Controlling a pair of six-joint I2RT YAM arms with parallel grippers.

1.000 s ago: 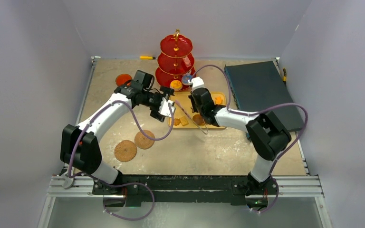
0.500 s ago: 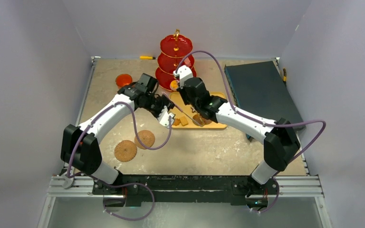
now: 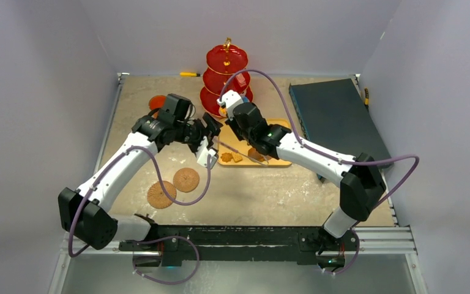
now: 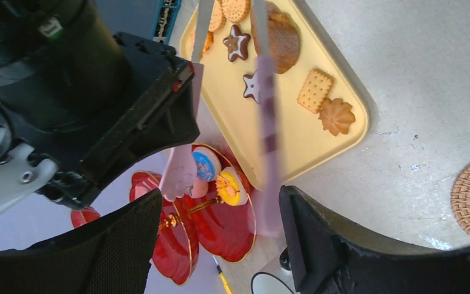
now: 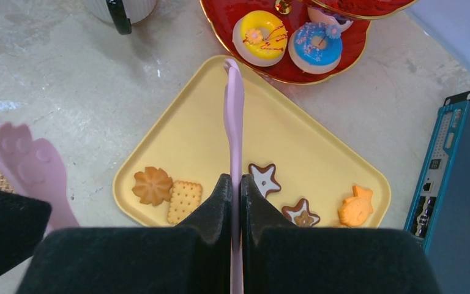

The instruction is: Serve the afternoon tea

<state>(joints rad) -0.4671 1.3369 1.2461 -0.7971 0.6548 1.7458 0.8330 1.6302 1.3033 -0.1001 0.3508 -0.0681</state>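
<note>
Pastries are partly served. A yellow doughnut (image 5: 259, 33) and a blue doughnut (image 5: 315, 44) sit side by side on the bottom tier of the red stand (image 3: 226, 76), at twelve o'clock on the table. Whether the upper tiers hold anything cannot be told from these views.

What looks left to move lies on the yellow tray (image 5: 208, 141), just at six o'clock of the stand: a flower biscuit (image 5: 152, 185), a square cracker (image 5: 185, 201), chocolate stars (image 5: 264, 176) and an orange fish biscuit (image 5: 355, 208).

The orange mug (image 3: 157, 102) stands at nine o'clock of the stand, with the white mug (image 5: 141, 6) nearer it. Both are well apart from the woven coasters (image 3: 161, 194) at seven o'clock, so the drinks seem not yet set out.

The right gripper (image 5: 235, 182) is pinched tight on one lilac arm of the tongs (image 5: 234, 104), tip toward the stand. The left gripper (image 4: 220, 196) is spread wide over the tray's nine o'clock edge and appears to grip nothing.
</note>
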